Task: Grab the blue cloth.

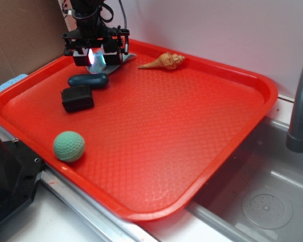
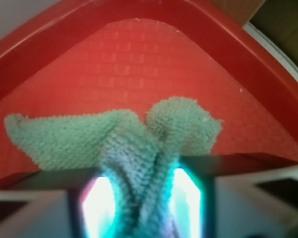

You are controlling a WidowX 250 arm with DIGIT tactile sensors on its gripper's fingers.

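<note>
1. At the far left of the exterior view, a sky-blue flat piece [image 1: 9, 83] pokes out just beyond the rim of the red tray [image 1: 252, 80], in front of a brown cardboard sheet [image 1: 20, 35].
2. On the tray's near left side sits a green ball [image 1: 69, 146], well apart from the other items.
3. Farther back lie a black block [image 1: 78, 98] and, just behind it, a dark teal capsule [image 1: 88, 80]; whether the two touch cannot be told.
4. Over the tray's back left corner stands the gripper [image 1: 97, 58]. The wrist view shows its two lit fingers pressed against the blue cloth [image 2: 139, 148], a bunched fold of which is pinched between them. The rest of the cloth spreads onto the tray floor in the corner, one flap to the left and one rounded flap to the right.
5. Right of the gripper, a tan spiral seashell [image 1: 164, 61] lies near the tray's back rim.
6. At the far right, a grey faucet pipe [image 1: 302, 101] rises over a metal sink [image 1: 272, 201].
</note>
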